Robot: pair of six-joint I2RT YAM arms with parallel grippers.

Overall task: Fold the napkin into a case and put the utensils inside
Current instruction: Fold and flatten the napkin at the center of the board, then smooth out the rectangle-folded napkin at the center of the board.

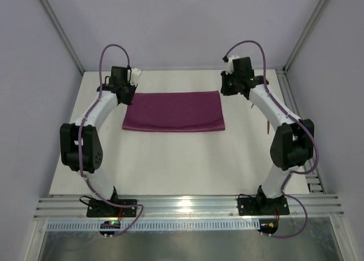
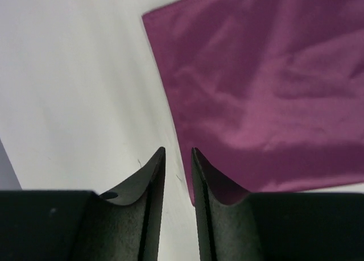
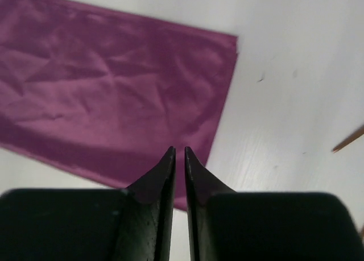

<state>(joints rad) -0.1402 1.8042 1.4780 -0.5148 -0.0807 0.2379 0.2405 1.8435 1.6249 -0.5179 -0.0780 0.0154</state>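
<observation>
**White tabletop, purple cloth at the far side, a gripper at each end**

White table [image 1: 170, 164] inside pale lavender walls [image 1: 182, 22], with metal frame posts [image 1: 57, 28] at the far corners and a ridged rail [image 1: 187, 205] along the near edge. The near half of the table is bare between the two arms.

The napkin [image 1: 173, 111] lies flat as a wide rectangle on the far half, long edges parallel to the rail and slightly wrinkled. There is bare table on all four sides of it, with the narrowest margin along its far long edge.

The left gripper [image 2: 178, 152] sits at the cloth's left end: one finger over purple, the other over white table, jaws slightly parted with nothing between them.

The right gripper [image 3: 179, 150] sits at the right end, above the cloth's edge near its corner. Its jaws are a thin slit apart and hold nothing. Neither gripper touches the cloth.

Only the top view shows the whole rectangle. Only the right wrist view shows clearly a copper-brown utensil [image 3: 348, 140] poking in at the right, well apart from the cloth; whether it is a fork or a knife I cannot tell. From above it is a thin sliver beside the right arm.
</observation>
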